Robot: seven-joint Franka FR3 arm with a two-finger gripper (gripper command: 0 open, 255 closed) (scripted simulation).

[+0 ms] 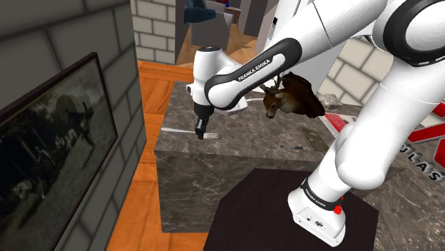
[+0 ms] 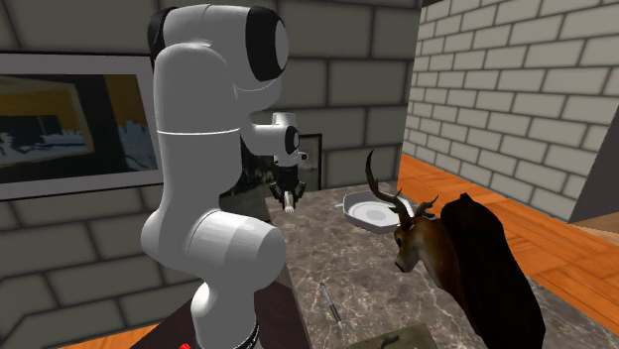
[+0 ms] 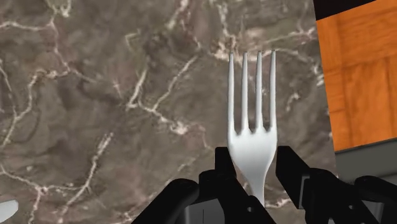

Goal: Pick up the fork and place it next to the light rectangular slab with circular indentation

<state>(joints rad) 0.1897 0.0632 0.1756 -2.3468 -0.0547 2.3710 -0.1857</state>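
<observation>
Left of the slab point(image 2: 369, 211) in the second exterior view, the gripper point(image 2: 288, 203) clasps the fork point(image 3: 253, 127) at its neck. Its tines point away from the gripper.

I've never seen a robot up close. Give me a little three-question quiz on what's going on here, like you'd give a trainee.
1. True or false: the fork sits between the two fingers of the gripper.
2. Pick one. The fork's tines point: A) back toward the gripper, B) away from the gripper, C) straight up in the air.
3. Fill in: near the white slab on the marbled counter lies an antlered head, that of a ___.

Key: 1 true; 2 B; 3 deer.
</observation>
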